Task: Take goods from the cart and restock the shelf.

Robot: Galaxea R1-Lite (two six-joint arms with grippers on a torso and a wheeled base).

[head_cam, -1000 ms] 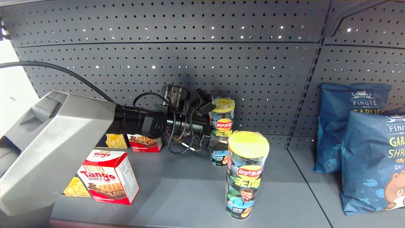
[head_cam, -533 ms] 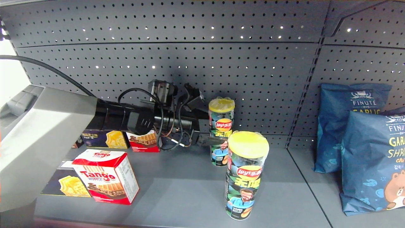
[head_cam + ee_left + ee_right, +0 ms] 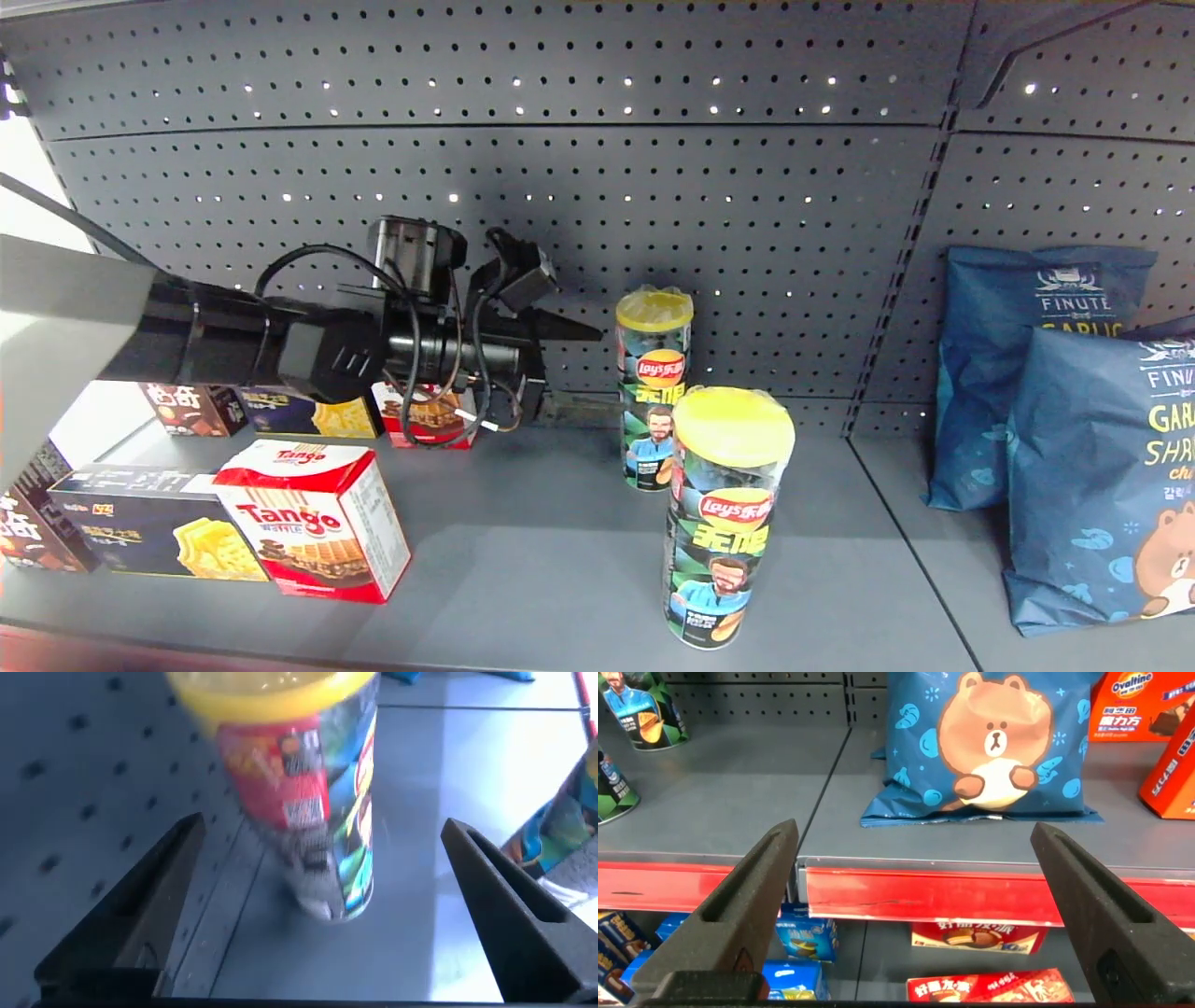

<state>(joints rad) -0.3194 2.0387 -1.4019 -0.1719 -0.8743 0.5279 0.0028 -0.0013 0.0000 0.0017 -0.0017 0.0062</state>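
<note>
Two tall chip cans with yellow lids stand on the grey shelf [image 3: 560, 560]. The rear can [image 3: 653, 387] is near the pegboard, and the front can [image 3: 726, 518] stands just right of it, closer to the edge. My left gripper [image 3: 597, 373] hovers open just left of the rear can, touching nothing. From the left wrist the same can [image 3: 313, 793] stands beyond and between the spread fingers of that gripper [image 3: 322, 829]. My right gripper [image 3: 915, 833] is open and empty in front of the shelf's red edge [image 3: 934, 896], facing a blue bear snack bag [image 3: 990, 747].
Wafer boxes sit at the shelf's left: a red and white one [image 3: 317, 532], dark ones [image 3: 149, 537] beside and behind it. Blue snack bags [image 3: 1092, 467] fill the right bay. The perforated back panel [image 3: 560, 187] is close behind. Orange boxes [image 3: 1148, 709] stand to the right of the bear bag.
My left gripper has drawn back to the left from the rear can, leaving it standing. More wafer boxes are uncovered at the left.
</note>
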